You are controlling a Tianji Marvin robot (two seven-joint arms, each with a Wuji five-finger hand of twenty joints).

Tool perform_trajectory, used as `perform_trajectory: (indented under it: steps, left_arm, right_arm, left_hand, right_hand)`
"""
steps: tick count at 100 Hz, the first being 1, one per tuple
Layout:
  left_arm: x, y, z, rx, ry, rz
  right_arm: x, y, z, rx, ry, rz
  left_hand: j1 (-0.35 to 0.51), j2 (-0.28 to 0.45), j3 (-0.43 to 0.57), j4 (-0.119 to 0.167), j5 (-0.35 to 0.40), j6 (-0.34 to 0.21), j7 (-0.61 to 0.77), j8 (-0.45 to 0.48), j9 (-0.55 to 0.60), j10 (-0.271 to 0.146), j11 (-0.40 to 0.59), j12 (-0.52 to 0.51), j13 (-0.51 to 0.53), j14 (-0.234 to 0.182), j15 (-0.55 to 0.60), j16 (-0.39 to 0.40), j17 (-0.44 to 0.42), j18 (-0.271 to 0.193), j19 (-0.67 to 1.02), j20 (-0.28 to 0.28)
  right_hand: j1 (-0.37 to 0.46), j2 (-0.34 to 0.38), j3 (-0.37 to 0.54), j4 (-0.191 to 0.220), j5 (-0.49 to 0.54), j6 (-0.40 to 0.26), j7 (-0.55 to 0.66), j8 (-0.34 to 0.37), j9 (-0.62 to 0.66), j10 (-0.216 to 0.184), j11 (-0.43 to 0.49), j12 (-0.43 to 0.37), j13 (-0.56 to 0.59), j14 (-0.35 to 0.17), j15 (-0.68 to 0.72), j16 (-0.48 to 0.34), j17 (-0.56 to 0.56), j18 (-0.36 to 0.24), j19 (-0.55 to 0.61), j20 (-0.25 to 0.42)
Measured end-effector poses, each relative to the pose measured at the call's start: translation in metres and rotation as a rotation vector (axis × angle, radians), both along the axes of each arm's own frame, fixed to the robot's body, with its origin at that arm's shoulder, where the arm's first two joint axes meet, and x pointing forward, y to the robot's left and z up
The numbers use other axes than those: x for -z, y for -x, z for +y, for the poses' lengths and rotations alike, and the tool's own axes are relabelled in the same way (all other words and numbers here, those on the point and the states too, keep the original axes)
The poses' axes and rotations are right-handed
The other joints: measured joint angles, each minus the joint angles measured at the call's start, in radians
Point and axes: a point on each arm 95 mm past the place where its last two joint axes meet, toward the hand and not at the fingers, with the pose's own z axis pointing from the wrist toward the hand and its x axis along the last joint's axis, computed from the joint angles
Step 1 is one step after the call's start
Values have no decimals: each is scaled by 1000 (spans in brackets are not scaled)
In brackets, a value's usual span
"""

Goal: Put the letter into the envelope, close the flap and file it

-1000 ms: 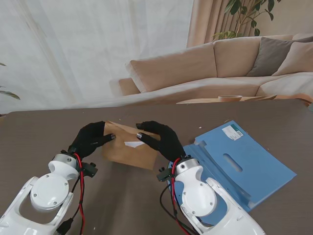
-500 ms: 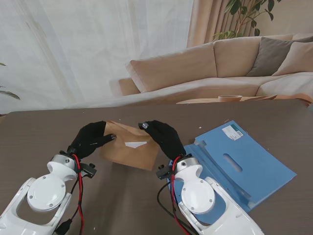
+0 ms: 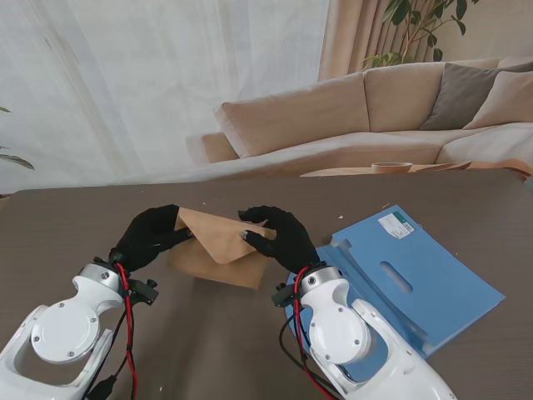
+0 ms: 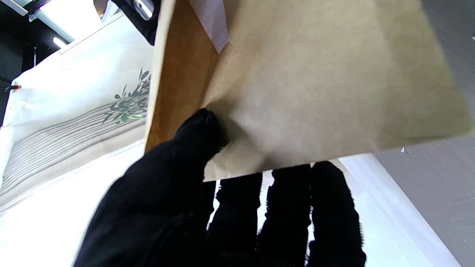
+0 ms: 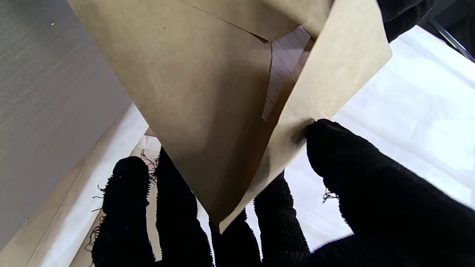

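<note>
A brown paper envelope (image 3: 223, 250) is held up off the dark table between my two black-gloved hands. My left hand (image 3: 150, 236) pinches its left end, thumb on one face (image 4: 319, 85) and fingers behind. My right hand (image 3: 279, 235) grips the right end (image 5: 207, 111), its thumb pressing the triangular flap (image 3: 225, 236) (image 5: 334, 78), which is folded down over the front. A strip of lined white letter (image 5: 280, 68) shows inside the mouth, under the flap. The blue file folder (image 3: 408, 279) lies open on the table to my right.
The folder carries a white label (image 3: 398, 223) at its far corner and a slot (image 3: 396, 277) in its upper sheet. A beige sofa (image 3: 366, 117) stands beyond the table's far edge. My right forearm (image 3: 341, 333) overlaps the folder's near corner.
The flap has come down over the envelope's front, covering the white letter tip that showed before. My right fingers moved from the top edge onto the flap. The left hand rose a little.
</note>
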Motion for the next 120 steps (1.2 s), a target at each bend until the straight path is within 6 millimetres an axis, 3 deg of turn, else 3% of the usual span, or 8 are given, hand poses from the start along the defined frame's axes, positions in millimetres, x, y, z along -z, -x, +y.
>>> perform_trajectory:
  steps: [14,23,38,50,59,72,87,120]
  left_arm:
    - [-2,0,0,12,12,-10]
    - [-2,0,-1,16,22,-12]
    - [-3,0,-1,17,18,-15]
    - [-2,-1,-1,24,-13,-17]
    - [-2,-1,1,44,-32,-9]
    - [-1,0,3,108,-72,12]
    - [0,2,9,220,-138,47]
    - [2,-3,6,163,-165,39]
  right_arm:
    - [-1,-2,0,-17,11,10]
    - [-2,-4,1,-28,10,12]
    - [-2,-7,2,-51,4,6]
    - [-3,-8,3,-49,-9,3]
    - [-3,-9,3,-22,-39,2]
    - [-4,-9,3,19,-44,-9]
    - [-5,-10,3,38,-2,-35]
    - [-4,-9,4,0,44,-81]
  left_hand:
    - [0,0,0,0,0,0,0,1,0,0,0,0,0,0,0,0,0,0,0,0]
    - [0,0,0,0,0,0,0,3,0,0,0,0,0,0,0,0,0,0,0,0]
    - [0,0,-1,0,0,0,0,9,0,0,0,0,0,0,-4,0,0,0,0,0]
    - [13,0,-18,0,0,0,-11,1,-2,0,-42,0,-19,0,-41,0,-38,-3,-26,-2]
    - [47,0,-30,0,-22,0,-23,-26,-31,-14,-160,53,-77,-20,-116,28,-77,-17,-67,-3]
    - [16,0,22,0,-150,9,-122,-60,-180,-40,-229,39,-205,-71,-209,-19,-134,-44,-143,-13]
    - [-179,0,151,33,-282,26,-269,-112,-457,-78,-106,-218,-321,-117,-332,-85,-197,-72,-272,-15]
    - [-277,-26,152,42,-295,49,-324,-152,-465,-80,19,-142,-328,-119,-318,-51,-211,-81,-320,-13]
  right_hand:
    - [0,-11,8,-4,22,8,29,3,4,0,-1,-5,0,0,-1,-2,-1,0,-2,0]
    - [64,-83,31,-67,79,-10,242,-32,62,-4,19,-5,8,-1,16,-2,17,0,-2,1]
    - [168,-119,103,-89,236,-90,448,-59,253,-10,34,8,150,-1,79,11,97,0,15,2]
    - [188,-130,128,-89,249,-104,466,14,431,1,89,63,306,3,228,54,211,22,117,14]
    - [198,-126,144,-89,249,-105,469,74,498,21,195,109,396,15,370,99,291,28,215,29]
    - [198,-127,168,-88,249,-95,470,122,524,41,282,152,463,24,505,126,378,39,299,44]
    - [198,-136,180,-88,249,-89,479,126,534,51,311,173,485,25,542,128,408,40,322,49]
    - [198,-145,190,-88,249,-89,481,128,540,53,316,180,485,25,552,128,409,40,323,49]
